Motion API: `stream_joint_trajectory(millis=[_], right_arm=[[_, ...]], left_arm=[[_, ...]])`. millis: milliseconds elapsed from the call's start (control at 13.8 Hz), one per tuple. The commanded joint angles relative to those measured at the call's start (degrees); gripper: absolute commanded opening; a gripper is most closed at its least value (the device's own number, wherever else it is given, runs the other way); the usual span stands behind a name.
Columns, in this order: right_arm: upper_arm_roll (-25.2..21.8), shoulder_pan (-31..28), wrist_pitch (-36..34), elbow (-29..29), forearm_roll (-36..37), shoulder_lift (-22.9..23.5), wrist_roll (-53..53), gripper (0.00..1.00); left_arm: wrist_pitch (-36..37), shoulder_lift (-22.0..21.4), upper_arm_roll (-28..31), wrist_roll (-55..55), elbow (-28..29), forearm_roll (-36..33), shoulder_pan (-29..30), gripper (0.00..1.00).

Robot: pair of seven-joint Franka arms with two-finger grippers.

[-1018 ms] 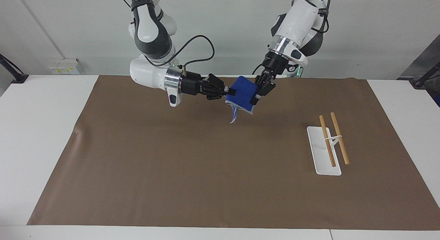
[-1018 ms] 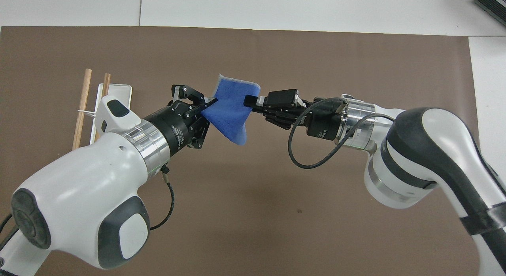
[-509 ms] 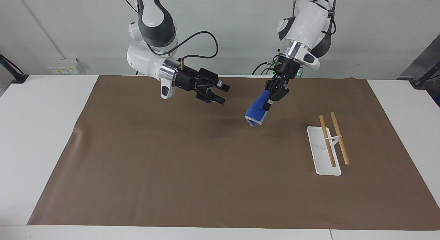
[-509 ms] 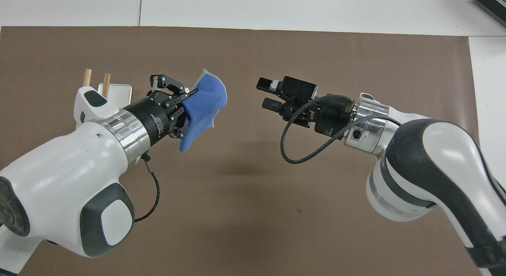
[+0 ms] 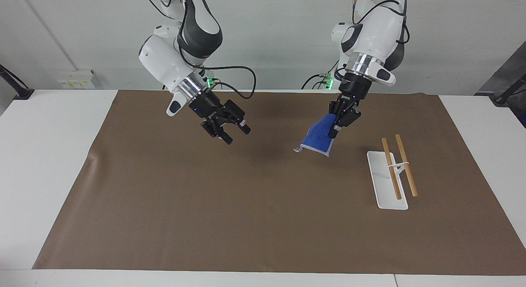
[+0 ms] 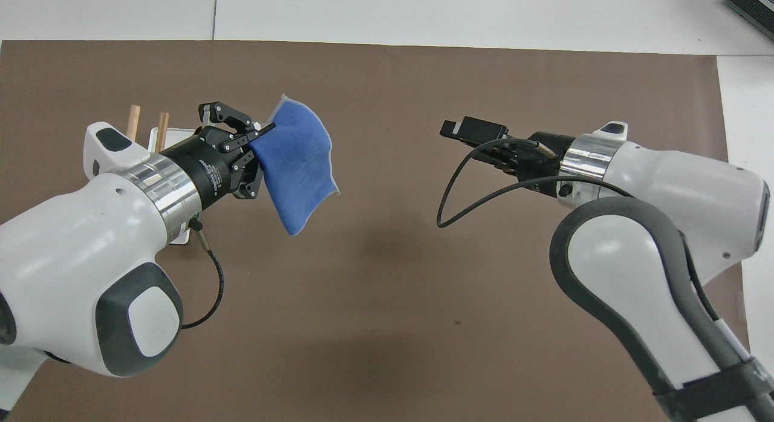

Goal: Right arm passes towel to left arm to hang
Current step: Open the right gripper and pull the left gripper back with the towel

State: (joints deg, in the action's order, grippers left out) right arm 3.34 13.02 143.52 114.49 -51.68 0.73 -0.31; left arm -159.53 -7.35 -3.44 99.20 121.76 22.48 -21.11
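Your facing camera sits high across the table [image 5: 49,163] and looks back at both robots, taking in the whole brown mat [image 5: 230,221] from well back. Your overhead camera hangs above the robots' own end, looking forward and steeply down, much closer in. Both share the mat's middle and the white rack [image 5: 386,181] [image 6: 176,136] at the left arm's end.
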Motion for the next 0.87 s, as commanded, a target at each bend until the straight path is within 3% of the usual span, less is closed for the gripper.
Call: stream_joint_trajectory(millis=[0, 291, 582, 800], right_arm=[[0.3, -3.5, -0.9, 0.6, 13.0, -0.2, 3.0, 1.0], [0.2, -7.9, -10.4, -2.1, 34.2, -0.6, 4.4, 1.0], [0.0, -9.9, -22.1, -7.5, 43.7, -1.0, 9.3, 1.0], [-0.1, -10.8, -29.9, -12.4, 46.3, -1.3, 9.4, 1.0]], left_arm=[[-0.9, 0.3, -0.4, -1.0, 0.1, 0.5, 3.0, 0.0], [-1.3, 0.8, -0.4, -1.1, 1.1, 0.4, 5.7, 0.0], [-3.5, 2.2, -0.4, -1.6, 1.9, 0.4, 9.7, 0.0], [-5.3, 2.4, -0.4, -1.6, 3.4, 0.4, 13.3, 0.0]])
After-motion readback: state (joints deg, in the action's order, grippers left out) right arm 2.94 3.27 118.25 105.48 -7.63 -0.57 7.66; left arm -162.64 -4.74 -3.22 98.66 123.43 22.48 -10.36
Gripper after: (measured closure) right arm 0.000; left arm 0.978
